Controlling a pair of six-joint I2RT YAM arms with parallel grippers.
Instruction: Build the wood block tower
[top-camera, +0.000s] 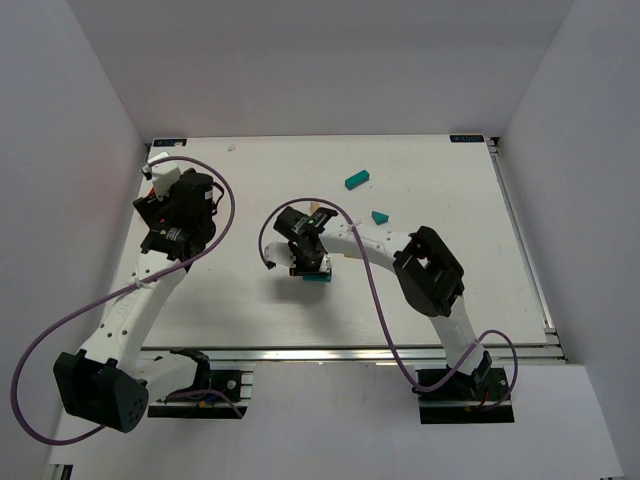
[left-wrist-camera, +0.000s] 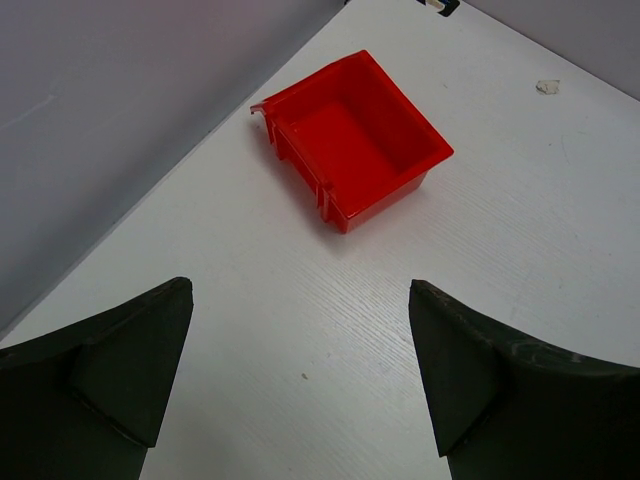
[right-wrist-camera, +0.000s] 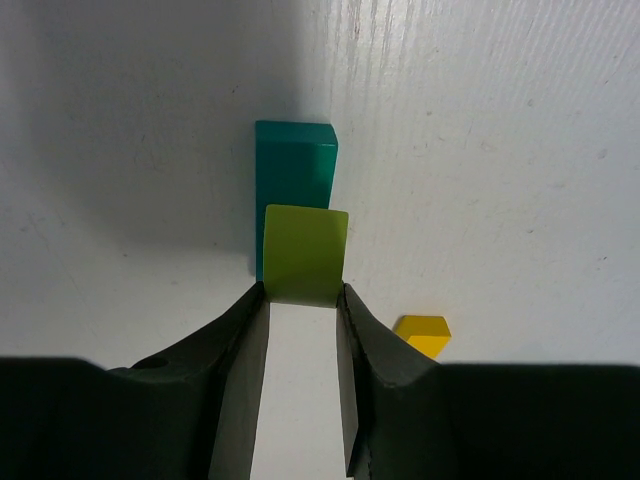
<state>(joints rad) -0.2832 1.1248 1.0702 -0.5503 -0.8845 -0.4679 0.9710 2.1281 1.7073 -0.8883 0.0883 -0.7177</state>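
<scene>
**Placing the second piece.** The wood block tower (top-camera: 318, 278) stands near the middle of the table (top-camera: 450, 270). At this stage it appears to consist of one teal block (right-wrist-camera: 293, 165) lying flat.

The right gripper (right-wrist-camera: 302, 292) holds a yellow-green block (right-wrist-camera: 306, 250) by two opposite side faces, its fingers narrowed onto it. The held block sits directly over the near end of the teal block. Whether the two pieces touch cannot be told.

A small yellow block (right-wrist-camera: 423, 335) lies just beside the right gripper. A loose teal bar (top-camera: 357, 178) and a teal wedge (top-camera: 380, 216) lie farther back.

The left gripper (left-wrist-camera: 300, 330) hovers with its fingers spread wide and nothing between them, facing a red bin (left-wrist-camera: 355, 140).

**Handling.** The blocks are probably light, rigid and smooth-painted. They would slide readily, and a stack of them would tip at a slight nudge. They are best held on flat parallel sides, centred, and released by opening the fingers evenly without sideways drag.
</scene>
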